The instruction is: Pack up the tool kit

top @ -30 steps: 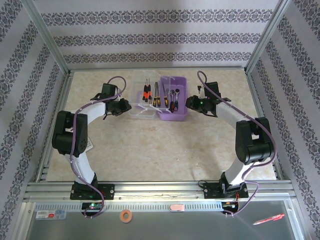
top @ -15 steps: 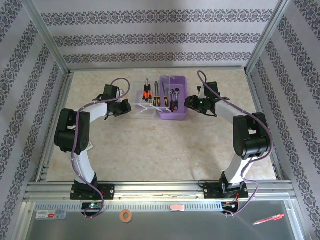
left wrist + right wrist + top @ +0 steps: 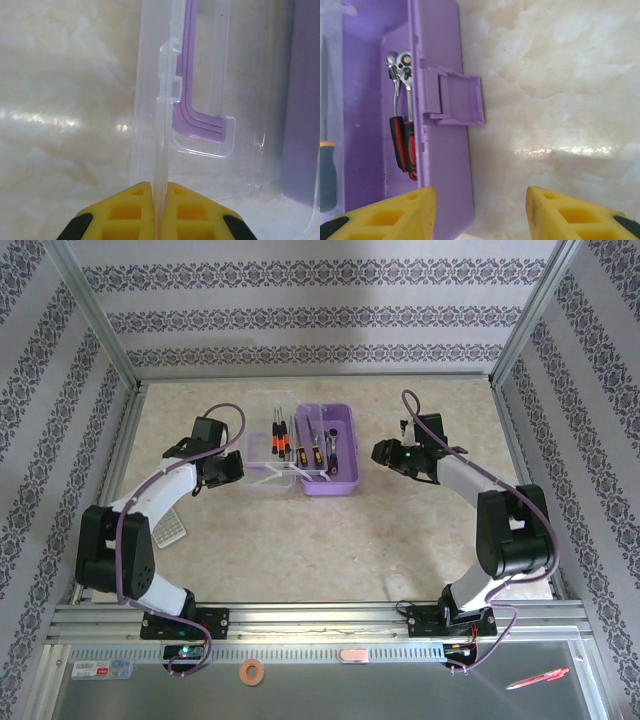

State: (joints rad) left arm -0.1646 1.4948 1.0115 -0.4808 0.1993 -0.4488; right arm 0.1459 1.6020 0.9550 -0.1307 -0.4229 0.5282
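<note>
Top view: the tool kit case (image 3: 345,478) sits mid-worktop between the two hands, and the screwdrivers (image 3: 283,438) lie in a row in it. I judge loading done, with closing and latching left. The clear lid (image 3: 262,455) stands part-raised and tilted, on the left hand's (image 3: 238,468) side of the case. The right hand (image 3: 381,452) hangs just beside the opposite long wall, apart from it. The worktop (image 3: 330,540) nearer the arm bases is bare, so there is open room there, while the enclosure walls are well apart from both hands. Left wrist view: the left hand (image 3: 159,200) is clamped shut on the lid's thin edge, with the yellow pads (image 3: 132,210) meeting on the plastic. The purple handle (image 3: 200,127) shows through the lid ahead of the fingertips, to their right. The grip is narrow, so I judge a slip possible as the lid swings over. Right wrist view: the right hand (image 3: 480,215) is half open and holds nothing. The case wall lies ahead of its left finger, with the flip latch (image 3: 457,97) sticking out toward bare marble. The ratchet wrench (image 3: 400,90) lies inside, just beyond that wall. The latch is not yet engaged.
</note>
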